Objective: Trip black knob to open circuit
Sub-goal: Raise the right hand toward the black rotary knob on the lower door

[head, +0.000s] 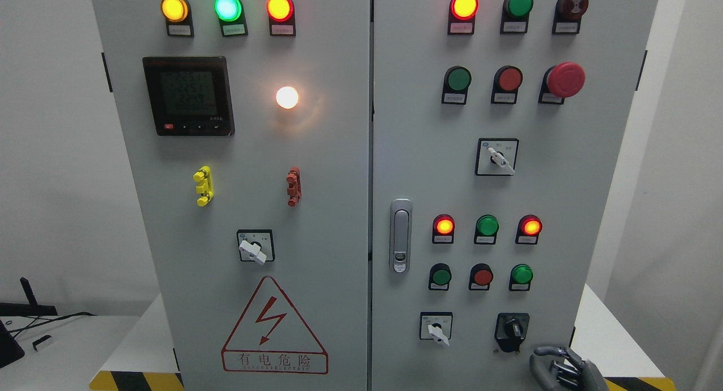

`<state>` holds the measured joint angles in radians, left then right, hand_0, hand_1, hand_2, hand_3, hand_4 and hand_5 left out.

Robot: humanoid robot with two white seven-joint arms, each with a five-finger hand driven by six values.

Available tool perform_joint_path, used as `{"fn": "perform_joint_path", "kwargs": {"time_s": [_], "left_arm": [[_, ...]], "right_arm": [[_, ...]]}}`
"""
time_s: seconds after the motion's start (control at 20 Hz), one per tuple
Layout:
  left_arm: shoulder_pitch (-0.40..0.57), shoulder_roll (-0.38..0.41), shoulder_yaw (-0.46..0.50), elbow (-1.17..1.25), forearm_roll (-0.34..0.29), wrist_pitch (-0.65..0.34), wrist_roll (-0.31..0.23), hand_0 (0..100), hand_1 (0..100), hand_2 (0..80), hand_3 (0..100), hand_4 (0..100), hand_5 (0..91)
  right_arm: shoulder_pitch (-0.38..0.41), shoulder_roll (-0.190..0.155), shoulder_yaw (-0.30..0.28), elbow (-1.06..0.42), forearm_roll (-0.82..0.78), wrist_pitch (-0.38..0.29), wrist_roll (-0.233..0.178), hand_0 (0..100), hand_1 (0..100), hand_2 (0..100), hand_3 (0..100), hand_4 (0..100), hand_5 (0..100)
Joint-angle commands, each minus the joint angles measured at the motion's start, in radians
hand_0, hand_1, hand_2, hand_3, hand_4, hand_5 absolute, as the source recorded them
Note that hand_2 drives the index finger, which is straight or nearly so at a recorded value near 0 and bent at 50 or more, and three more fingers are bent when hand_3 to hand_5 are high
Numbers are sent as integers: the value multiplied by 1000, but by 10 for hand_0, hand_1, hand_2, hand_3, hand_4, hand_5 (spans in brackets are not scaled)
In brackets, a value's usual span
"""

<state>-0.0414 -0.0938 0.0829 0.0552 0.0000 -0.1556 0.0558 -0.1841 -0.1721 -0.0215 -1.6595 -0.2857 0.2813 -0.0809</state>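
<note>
While one black knob (512, 329) stands untouched, the right hand (559, 369) (fingers curled, empty) sits just beside.

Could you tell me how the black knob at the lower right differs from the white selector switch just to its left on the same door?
The black knob is dark on a black plate; the white selector switch has a pale handle on a white, black-framed plate. The knob's handle stands nearly upright; the selector's points down to the right. The right hand is close below the knob, farther from the selector. Both are rotary controls in the right door's bottom row.
</note>
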Motion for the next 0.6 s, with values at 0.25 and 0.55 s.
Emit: {"fn": "perform_joint_path", "kwargs": {"time_s": [0.25, 0.55], "left_arm": [[0, -1, 0, 0, -31, -1, -1, 120, 389, 0, 0, 0, 0], [0, -1, 0, 0, -31, -1, -1, 120, 389, 0, 0, 0, 0]], "right_arm": [[-5, 5, 6, -34, 16, 1, -10, 494, 842, 473, 1000, 969, 881], [3, 8, 29, -39, 16, -1, -14, 494, 839, 473, 1000, 970, 881]]}}
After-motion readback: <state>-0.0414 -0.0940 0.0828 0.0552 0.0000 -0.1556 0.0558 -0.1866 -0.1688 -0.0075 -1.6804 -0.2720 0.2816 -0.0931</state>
